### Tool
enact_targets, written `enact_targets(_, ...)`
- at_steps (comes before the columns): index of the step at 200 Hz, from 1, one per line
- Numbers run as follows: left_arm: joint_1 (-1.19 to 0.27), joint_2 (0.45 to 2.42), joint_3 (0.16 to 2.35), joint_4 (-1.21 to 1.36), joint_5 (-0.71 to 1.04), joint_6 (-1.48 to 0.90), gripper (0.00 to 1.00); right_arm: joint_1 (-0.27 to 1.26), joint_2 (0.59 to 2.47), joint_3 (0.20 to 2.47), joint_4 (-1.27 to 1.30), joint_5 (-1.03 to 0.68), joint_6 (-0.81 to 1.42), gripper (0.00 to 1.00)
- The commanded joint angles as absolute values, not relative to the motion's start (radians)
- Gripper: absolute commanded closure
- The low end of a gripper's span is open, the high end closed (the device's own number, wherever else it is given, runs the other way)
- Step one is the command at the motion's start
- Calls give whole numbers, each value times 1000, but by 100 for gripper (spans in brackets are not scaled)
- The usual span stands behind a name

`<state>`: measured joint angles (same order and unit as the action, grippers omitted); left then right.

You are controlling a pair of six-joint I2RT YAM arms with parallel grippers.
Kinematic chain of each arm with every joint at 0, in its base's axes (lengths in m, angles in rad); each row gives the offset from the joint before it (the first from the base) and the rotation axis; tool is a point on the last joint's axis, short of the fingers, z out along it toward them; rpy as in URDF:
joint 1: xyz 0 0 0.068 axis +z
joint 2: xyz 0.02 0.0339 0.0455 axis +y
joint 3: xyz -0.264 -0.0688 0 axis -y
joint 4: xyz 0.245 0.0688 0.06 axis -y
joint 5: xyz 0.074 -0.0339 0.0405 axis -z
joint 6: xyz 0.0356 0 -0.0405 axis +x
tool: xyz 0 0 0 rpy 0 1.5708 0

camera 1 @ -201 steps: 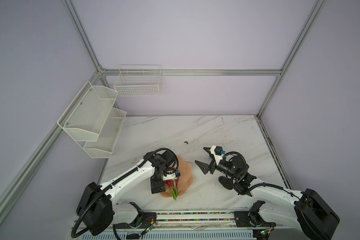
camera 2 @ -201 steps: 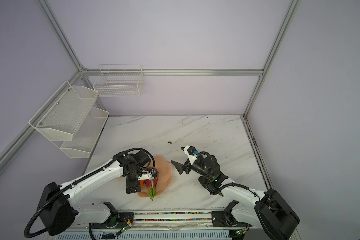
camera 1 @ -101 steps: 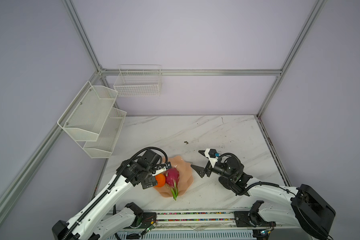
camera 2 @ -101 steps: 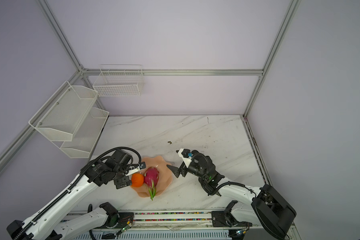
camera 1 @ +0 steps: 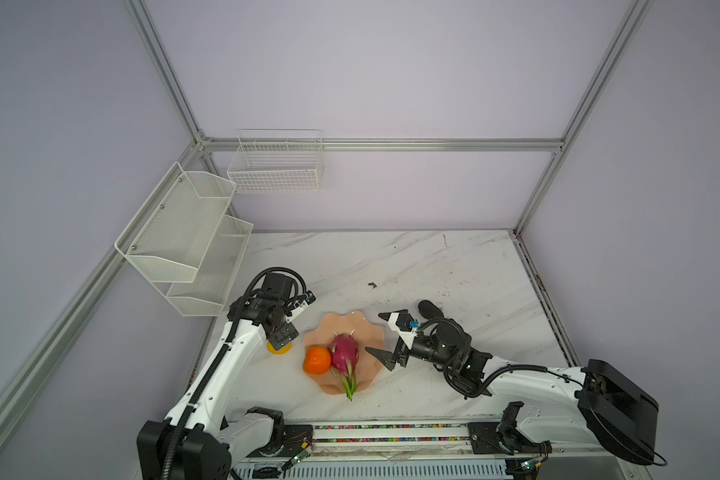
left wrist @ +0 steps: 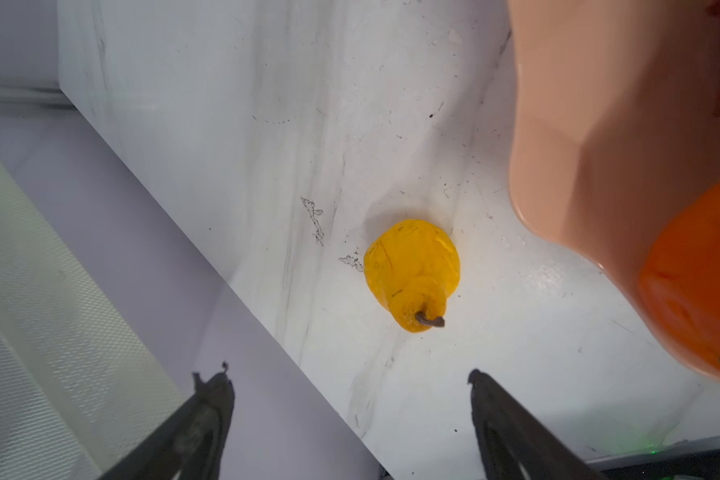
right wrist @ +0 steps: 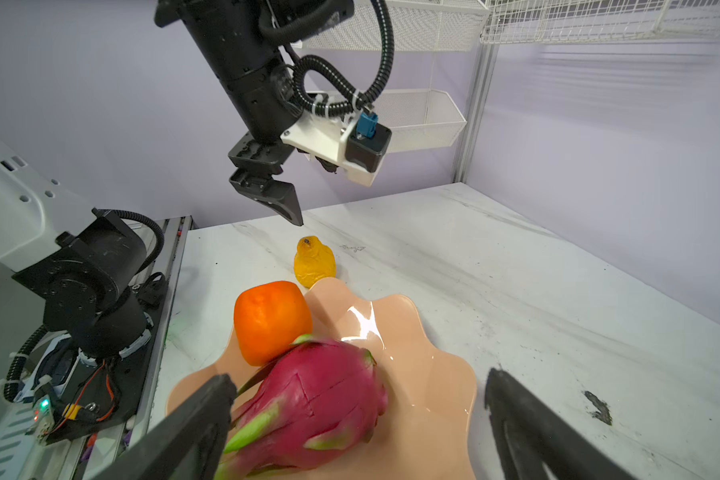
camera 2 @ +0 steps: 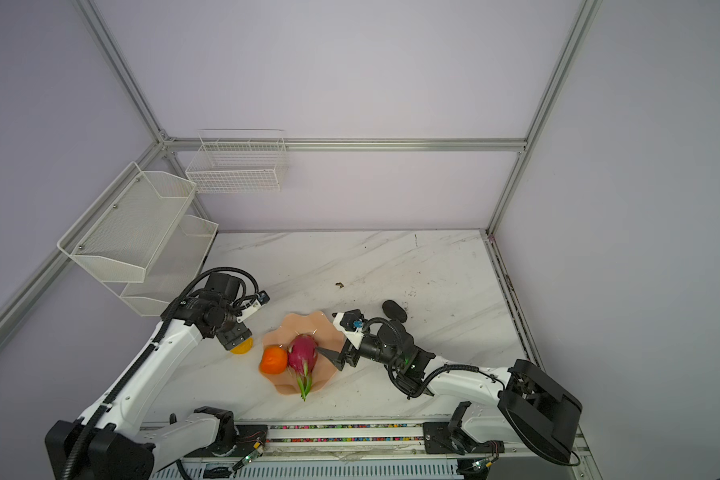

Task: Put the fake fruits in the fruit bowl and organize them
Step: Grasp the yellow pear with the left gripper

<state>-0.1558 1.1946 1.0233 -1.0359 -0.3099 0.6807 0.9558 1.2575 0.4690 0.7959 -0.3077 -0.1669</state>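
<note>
The peach-pink fruit bowl (camera 1: 360, 328) (camera 2: 294, 326) holds a round orange (camera 1: 316, 360) (right wrist: 271, 320) and a magenta dragon fruit (camera 1: 344, 358) (right wrist: 316, 399) side by side. A yellow pear (left wrist: 412, 274) (camera 1: 281, 351) stands upright on the marble just left of the bowl. My left gripper (left wrist: 348, 378) (camera 1: 281, 337) hangs open above the pear without touching it. On the bowl's right side my right gripper (right wrist: 360, 382) (camera 1: 374, 333) is open, one finger beside the dragon fruit and the other past the rim. A black oval fruit (camera 1: 430, 309) lies behind the right wrist.
White mesh baskets (camera 1: 184, 232) hang on the left wall and a wire basket (camera 1: 275, 166) on the back wall. The table's left edge (left wrist: 225, 274) runs close by the pear. The arms' base rail (camera 1: 391, 432) lines the front edge.
My left arm has swung left off the bowl to above the pear, leaving the orange and dragon fruit uncovered in the bowl. The right gripper has moved closer to the bowl.
</note>
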Motion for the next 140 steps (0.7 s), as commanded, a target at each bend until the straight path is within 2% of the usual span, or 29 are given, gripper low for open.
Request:
enact_targets(1,-145,1246,1060,-1012,-240,559,16,960,1237,480,776,-292,-210,3)
enact_targets(41,-135,1305,998,-949,-294,488,20,961,1251,485,769,-287,-218,3)
enact_targets(118,-126,1329,942,-998,-258,386,35,961,1292,499,752,-281,-232,3)
enact_targets(140,-126,1305,892,-991,-253,377,35,960,1301,503,749,-279,-236,3)
